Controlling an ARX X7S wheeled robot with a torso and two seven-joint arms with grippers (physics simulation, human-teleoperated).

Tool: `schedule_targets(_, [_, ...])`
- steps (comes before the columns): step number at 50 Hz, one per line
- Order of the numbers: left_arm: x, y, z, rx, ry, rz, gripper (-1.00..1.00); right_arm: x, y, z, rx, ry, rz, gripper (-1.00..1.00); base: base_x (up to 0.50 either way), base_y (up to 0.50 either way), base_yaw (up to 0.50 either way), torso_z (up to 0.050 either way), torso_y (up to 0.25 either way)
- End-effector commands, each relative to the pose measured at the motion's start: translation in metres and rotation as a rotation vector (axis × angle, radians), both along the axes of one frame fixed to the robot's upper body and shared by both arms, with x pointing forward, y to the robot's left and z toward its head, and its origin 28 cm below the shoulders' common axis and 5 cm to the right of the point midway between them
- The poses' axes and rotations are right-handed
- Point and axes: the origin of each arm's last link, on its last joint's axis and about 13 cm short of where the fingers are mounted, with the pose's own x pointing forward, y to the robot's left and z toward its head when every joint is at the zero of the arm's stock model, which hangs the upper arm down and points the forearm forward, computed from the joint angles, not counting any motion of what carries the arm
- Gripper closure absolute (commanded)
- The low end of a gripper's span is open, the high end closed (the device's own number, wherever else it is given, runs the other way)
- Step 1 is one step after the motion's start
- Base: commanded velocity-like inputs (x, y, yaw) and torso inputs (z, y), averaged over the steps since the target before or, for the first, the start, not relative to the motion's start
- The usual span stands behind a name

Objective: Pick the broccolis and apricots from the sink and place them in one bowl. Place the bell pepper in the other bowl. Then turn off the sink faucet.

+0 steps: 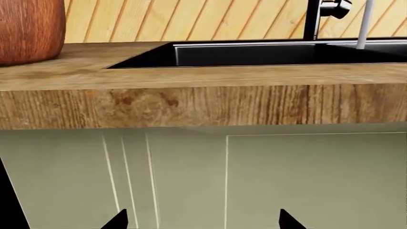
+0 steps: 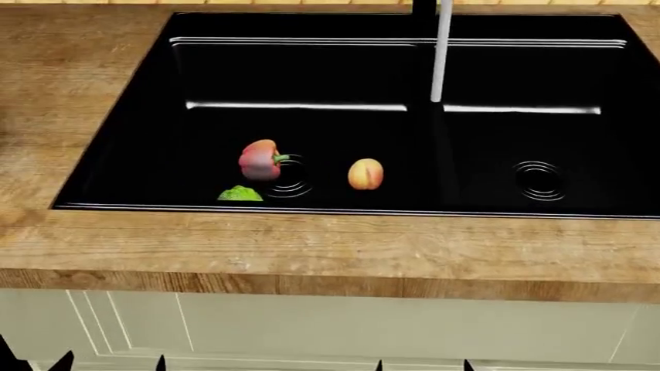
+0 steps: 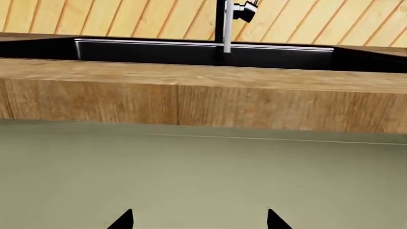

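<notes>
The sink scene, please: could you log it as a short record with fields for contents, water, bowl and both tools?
sink: black, two basins, set in wooden counter
left basin contents: bell pepper, apricot, broccoli at near wall
right basin contents: none visible
water stream: running
faucet: at back of sink
wooden bowl: on counter, left wrist view only
left tool: open, empty, below counter
right tool: open, empty, below counter

Left gripper [image 1: 202, 220]: fingers [image 1: 117, 220] spread apart, holding nothing, only tips showing
Right gripper [image 3: 198, 219]: fingers [image 3: 124, 220] spread apart, holding nothing, tips low in view
</notes>
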Motion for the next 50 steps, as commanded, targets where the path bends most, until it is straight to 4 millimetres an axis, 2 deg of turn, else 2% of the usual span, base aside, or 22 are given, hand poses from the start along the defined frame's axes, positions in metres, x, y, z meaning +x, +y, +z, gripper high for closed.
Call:
schedule_targets(1, [-0.0005,-0.0013,0.0006,-0.010,-0.008,-0.012,-1.00,-0.0003,-0.0011,0.0000,0.017,-0.001,-0.004,-1.00,0.00,0.00,0.00,0.000,0.000])
schedule_targets(16, [-0.0001,-0.0025,0.0023,-0.024,-0.032,-0.015,-1.00,-0.0005,-0.0009,-0.0008,0.008,0.007,-0.010,-1.00,0.00,0.00,0.00,0.000,0.000])
schedule_targets(50, [0.0000,-0.0037,0.0018,-0.022,-0.028,-0.022,-1.00,-0.0004,-0.0003,-0.0013,0.000,0.014,-0.008,-1.00,0.00,0.00,0.00,0.050,0.000])
